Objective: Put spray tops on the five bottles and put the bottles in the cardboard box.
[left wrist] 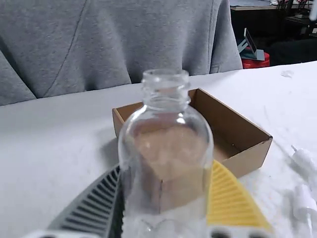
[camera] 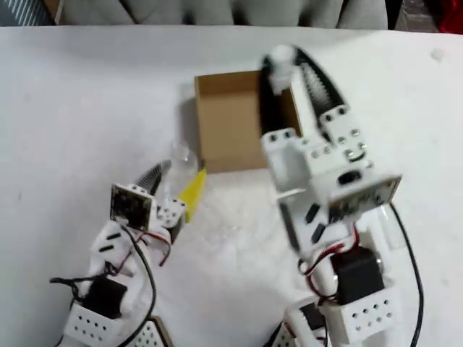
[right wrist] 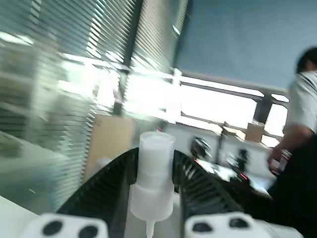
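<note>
A clear glass bottle (left wrist: pixel 166 158) with an uncapped neck stands upright between the grey and yellow fingers of my left gripper (left wrist: pixel 166 208), which is shut on it. In the high view this bottle (camera: pixel 181 160) sits just left of the cardboard box (camera: pixel 226 123), held by the left gripper (camera: pixel 176 181). My right gripper (right wrist: pixel 153 183) is shut on a white spray top (right wrist: pixel 152 178), raised and tilted upward toward the room. From above, the right gripper (camera: pixel 293 72) hangs over the box's right side with the spray top (camera: pixel 281 59) at its tip.
The open cardboard box (left wrist: pixel 237 130) lies behind the bottle on the white table. Two loose white spray tops (left wrist: pixel 303 163) lie on the table to the box's right. A person in grey sits behind the table's far edge.
</note>
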